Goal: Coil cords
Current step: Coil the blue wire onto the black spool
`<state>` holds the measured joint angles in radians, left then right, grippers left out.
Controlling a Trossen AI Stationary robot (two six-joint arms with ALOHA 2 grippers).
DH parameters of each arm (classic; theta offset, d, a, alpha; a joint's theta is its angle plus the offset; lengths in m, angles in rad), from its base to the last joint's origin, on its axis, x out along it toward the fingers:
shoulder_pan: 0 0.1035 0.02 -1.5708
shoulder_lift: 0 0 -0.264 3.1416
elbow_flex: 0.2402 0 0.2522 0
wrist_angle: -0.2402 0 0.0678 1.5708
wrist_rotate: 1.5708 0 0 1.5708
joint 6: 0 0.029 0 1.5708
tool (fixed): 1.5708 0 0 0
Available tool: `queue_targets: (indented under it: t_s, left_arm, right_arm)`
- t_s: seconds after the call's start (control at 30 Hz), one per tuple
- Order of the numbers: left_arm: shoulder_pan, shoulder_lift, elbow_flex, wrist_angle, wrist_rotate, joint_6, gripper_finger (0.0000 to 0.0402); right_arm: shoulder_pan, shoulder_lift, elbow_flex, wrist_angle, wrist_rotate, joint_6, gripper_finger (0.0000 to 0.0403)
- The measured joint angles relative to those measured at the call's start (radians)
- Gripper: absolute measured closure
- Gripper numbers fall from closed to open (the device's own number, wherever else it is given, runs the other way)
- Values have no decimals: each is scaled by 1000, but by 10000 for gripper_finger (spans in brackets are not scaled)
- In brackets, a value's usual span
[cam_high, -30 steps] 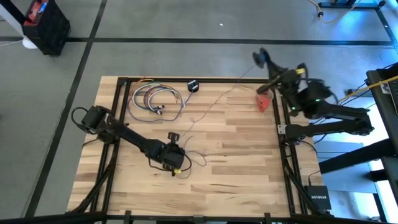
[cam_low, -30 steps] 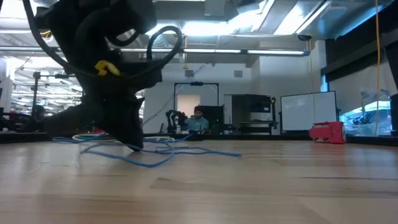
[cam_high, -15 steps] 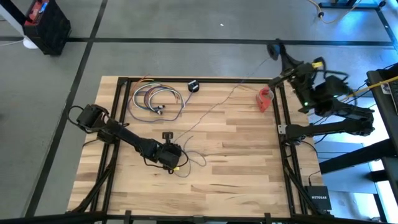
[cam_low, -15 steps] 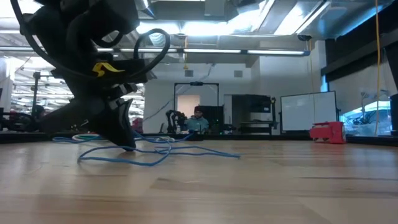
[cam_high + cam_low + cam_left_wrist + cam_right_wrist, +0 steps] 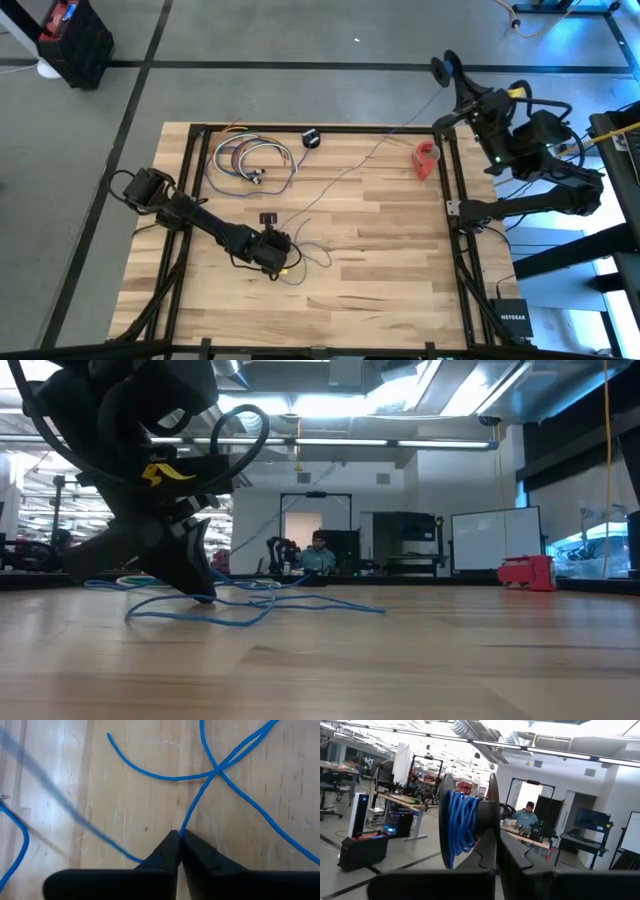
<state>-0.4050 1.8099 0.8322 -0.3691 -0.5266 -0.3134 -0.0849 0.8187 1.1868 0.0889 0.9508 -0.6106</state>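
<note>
- Left gripper (image 5: 179, 837) low at mid-table, fingers pinched on the blue cord (image 5: 220, 770) lying in loose loops on the table (image 5: 380, 250).
- Right gripper (image 5: 452, 78) raised past the far right corner, clenched on a spool (image 5: 465, 822) wound with cord; strand runs from it down to the loops.
- Step, likely: drawing slack between arms.
- Next: lay a loop without tangling.

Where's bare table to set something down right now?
Free: the near strip of the table, below the left gripper, and the right-centre wood between the blue cord and the red tape roll. Crowded: the far-left corner with the coiled wire bundle and small black puck, and the middle, where cord loops surround the left gripper.
</note>
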Motion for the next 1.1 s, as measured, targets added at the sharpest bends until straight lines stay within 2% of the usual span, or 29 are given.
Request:
queue_targets:
  t_s: [0.17,0.3,0.37,0.47,0.6,0.7,0.87,1.1]
  left_arm:
    - [6,-7,16,-27,-1,-25,321]
    - [-7,-63,51,-92,22,-7,284]
    - [-13,-102,70,-129,76,-1,275]
    - [-27,-180,94,-131,93,12,272]
    - [-35,-269,95,-127,60,59,272]
    - [-37,-316,94,-132,60,60,272]
    - [-26,-338,94,-188,71,87,272]
    - [28,-378,96,-180,64,95,272]
  right_arm:
    - [0,36,0,-1,-2,1,397]
    - [0,57,0,-11,-14,4,397]
    - [0,62,0,-14,-17,11,397]
    - [0,64,0,-54,-51,55,397]
    - [0,63,0,-102,-130,116,397]
    - [-1,63,0,-118,-133,127,397]
    - [-1,63,0,-144,-133,128,397]
    - [-1,76,0,-170,-161,136,397]
